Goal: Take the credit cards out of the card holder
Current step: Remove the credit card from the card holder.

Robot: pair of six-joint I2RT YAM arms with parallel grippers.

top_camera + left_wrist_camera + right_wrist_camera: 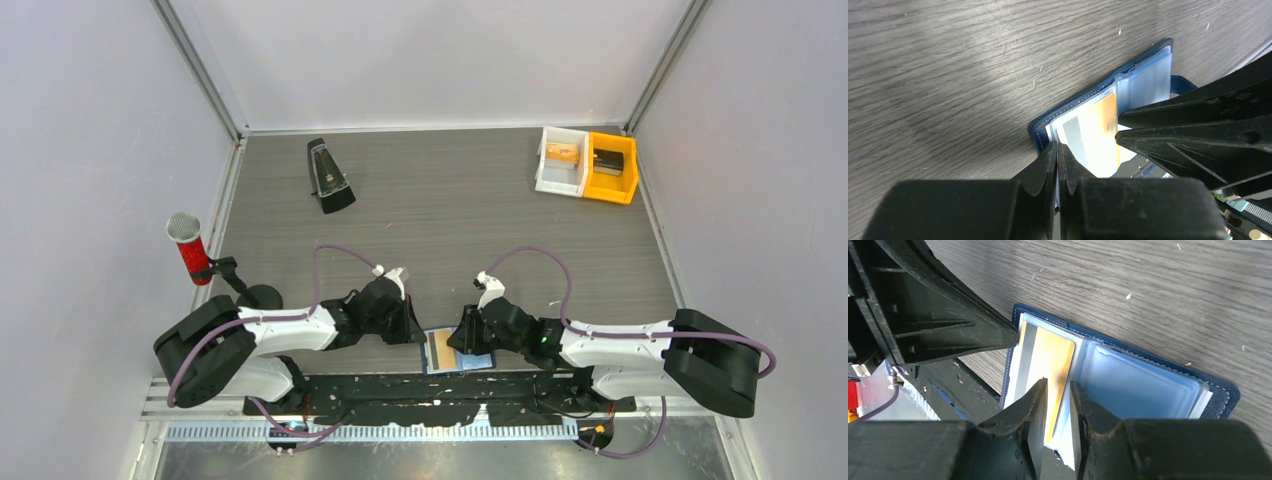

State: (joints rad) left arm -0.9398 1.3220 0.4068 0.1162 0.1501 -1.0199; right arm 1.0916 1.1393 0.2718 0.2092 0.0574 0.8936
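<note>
Where the wood-grain table (450, 220) meets its near edge, the card holder (1143, 385) lies open and flat between the two arms. It is navy outside, with cloudy pale-blue plastic pockets inside. Its left half shows the orange-yellow card (1053, 357) with a grey stripe, and the whitish card (1014, 371) edges out beside it. The right gripper (1055, 390) is parted only narrowly, its tips down over the orange-yellow card and the pocket edge. The left gripper (1057, 150) is closed to a hairline at the holder's left border. Whether it pinches anything cannot be told.
</note>
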